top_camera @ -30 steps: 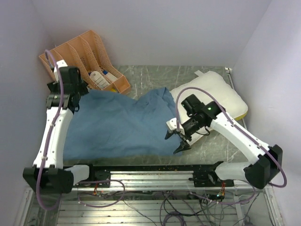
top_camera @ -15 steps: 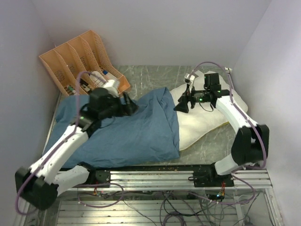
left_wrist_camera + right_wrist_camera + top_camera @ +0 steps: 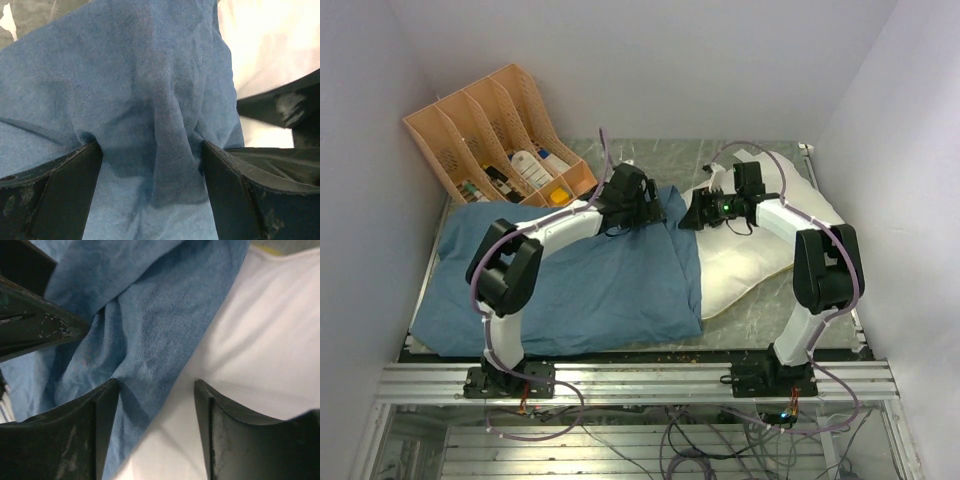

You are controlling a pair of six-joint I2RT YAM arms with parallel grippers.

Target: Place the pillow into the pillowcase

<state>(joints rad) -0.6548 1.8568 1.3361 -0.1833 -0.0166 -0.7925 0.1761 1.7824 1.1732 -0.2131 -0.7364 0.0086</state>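
Note:
The blue pillowcase (image 3: pixel 580 280) lies wrinkled across the left and middle of the table, its right side lapping over the cream-white pillow (image 3: pixel 760 240). My left gripper (image 3: pixel 655 210) is open and pressed down on the pillowcase's far right corner, with a fold of blue fabric (image 3: pixel 160 125) between its fingers (image 3: pixel 55 195). My right gripper (image 3: pixel 690 215) is open and close beside it. It straddles the pillowcase edge (image 3: pixel 150 340) where the edge lies on the pillow (image 3: pixel 260 330). One finger is on blue fabric, the other on the pillow.
An orange slotted desk organiser (image 3: pixel 490 120) with small items stands at the far left. White walls close in on the left, back and right. The metal rail (image 3: pixel 640 375) runs along the near edge. The two grippers nearly touch.
My left arm has swung right and farther back onto the pillowcase's far right corner. My right gripper has moved farther back to the pillowcase edge.

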